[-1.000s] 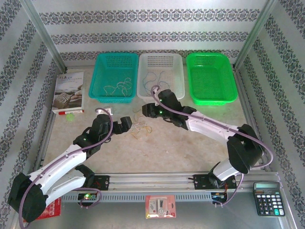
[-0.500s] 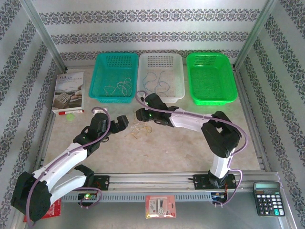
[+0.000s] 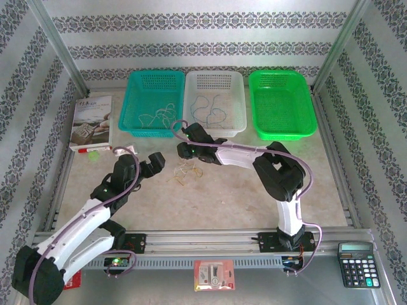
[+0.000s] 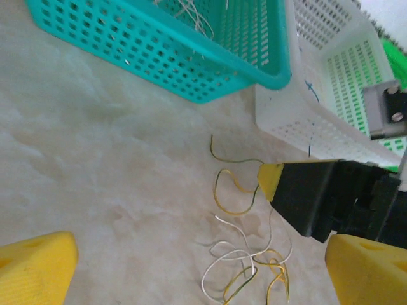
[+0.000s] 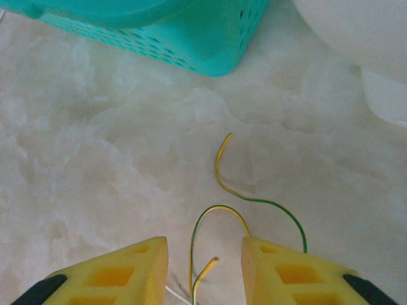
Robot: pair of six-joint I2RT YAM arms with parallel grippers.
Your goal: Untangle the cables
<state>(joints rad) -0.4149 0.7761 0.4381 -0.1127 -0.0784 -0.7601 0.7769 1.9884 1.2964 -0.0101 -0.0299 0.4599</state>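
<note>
A small tangle of cables (image 3: 189,170) lies on the table in front of the baskets: a yellow-green wire (image 5: 219,190) and a thin white wire (image 4: 222,254) looped through each other. My right gripper (image 5: 203,254) hangs just over the tangle's far end, its yellow fingers (image 5: 133,267) apart on either side of a yellow-green loop and not pinching it. From above, the right gripper (image 3: 182,155) sits over the far end of the tangle. My left gripper (image 3: 154,164) stands wide open further left, and the left gripper (image 4: 200,273) has nothing between its fingers. The right gripper's black body (image 4: 318,197) shows beyond the wires.
Three baskets line the back: a teal one (image 3: 135,121) holding a whitish wire, a white one (image 3: 238,121) holding a dark wire, and a green one (image 3: 282,130). A book (image 3: 91,121) and a red marker (image 3: 89,149) lie at the left; a calculator (image 3: 358,264) is at the near right.
The right arm has folded and carried its gripper left and down onto the tangle, its jaws narrowing. The left gripper has drawn back a little to the left, still wide open.
</note>
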